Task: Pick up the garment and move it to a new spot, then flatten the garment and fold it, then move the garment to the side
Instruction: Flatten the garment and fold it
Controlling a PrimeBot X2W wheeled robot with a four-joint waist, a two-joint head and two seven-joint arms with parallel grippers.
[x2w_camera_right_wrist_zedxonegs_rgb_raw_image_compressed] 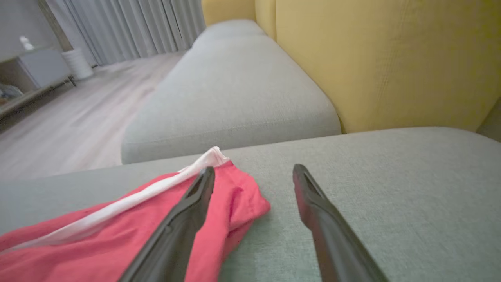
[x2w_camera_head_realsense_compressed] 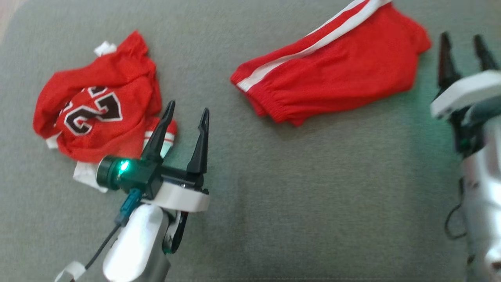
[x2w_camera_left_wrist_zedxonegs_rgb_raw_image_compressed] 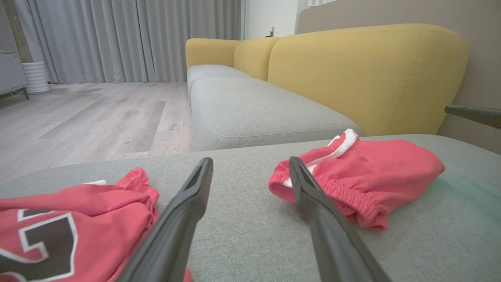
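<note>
Grey woven sofa cushion (x2w_camera_head_realsense_compressed: 274, 203) spreads across the head view and carries 2 red garments. A jersey (x2w_camera_head_realsense_compressed: 98, 105) lies crumpled toward 9 o'clock, with a black number outlined in white showing on top and white trim poking out at its 12 o'clock and 6 o'clock edges. A pair of shorts (x2w_camera_head_realsense_compressed: 332, 66) with a white side stripe lies folded flat toward 1 o'clock, well apart from the jersey, with its elastic waistband facing 7 o'clock.

The left end effector (x2w_camera_head_realsense_compressed: 188, 107) sits near 7 o'clock with its 2 dark fingers spread and nothing between them. One finger crosses the jersey's 4 o'clock edge in the head view, but whether it touches the cloth I cannot tell. A green light glows on its wrist.

The right end effector (x2w_camera_head_realsense_compressed: 461, 38) stands at 3 o'clock, just beside the leg end of the shorts, also spread wide and empty. In its wrist view one finger overlaps the shorts' stripe end and the other stands over bare cushion.

Beyond the cushion are a second grey seat, yellow backrests (x2w_camera_left_wrist_zedxonegs_rgb_raw_image_compressed: 364, 74), pale wooden floor (x2w_camera_left_wrist_zedxonegs_rgb_raw_image_compressed: 98, 113) and grey curtains (x2w_camera_left_wrist_zedxonegs_rgb_raw_image_compressed: 117, 35).
</note>
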